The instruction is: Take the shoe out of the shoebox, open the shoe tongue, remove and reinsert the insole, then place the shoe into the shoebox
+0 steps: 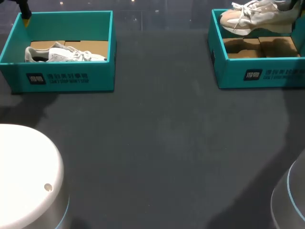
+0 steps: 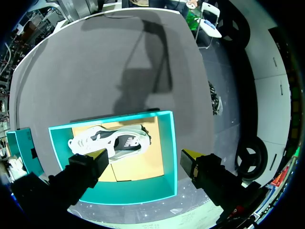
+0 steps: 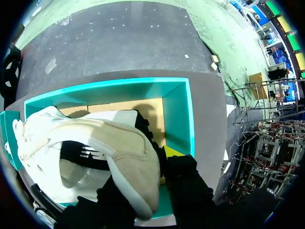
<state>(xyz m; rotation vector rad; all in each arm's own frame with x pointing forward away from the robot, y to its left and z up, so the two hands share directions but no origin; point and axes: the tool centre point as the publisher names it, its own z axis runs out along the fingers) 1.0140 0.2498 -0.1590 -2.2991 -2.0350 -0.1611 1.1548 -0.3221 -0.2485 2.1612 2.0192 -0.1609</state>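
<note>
While hanging over the far-left corner of the dark table (image 1: 157, 143), left gripper (image 2: 145, 154) spread wide, yellow tips well apart, clamped on nothing. Directly under it, left shoebox (image 1: 62, 78): teal, open-topped, standing on the table. Inside, on the brown cardboard floor, grey-and-white shoe (image 1: 64, 53), standing on its sole along the box, touched by neither finger. From the head camera, only one yellow fingertip of that gripper visible, at the box's far left corner. At the near left corner, white robot base (image 1: 24, 176), rounded. Well apart, at the far right of the table, right shoebox (image 1: 257, 71): same teal, also open, shadow across its cardboard floor. Held up over it, off the floor, beige shoe (image 1: 252, 18), sole down, toe toward the left box. Right gripper (image 3: 143, 188) clamped on the shoe's heel end, a finger on either side, one yellow tip showing beside the beige upper. At the near right corner, grey robot base (image 1: 290, 200).
</note>
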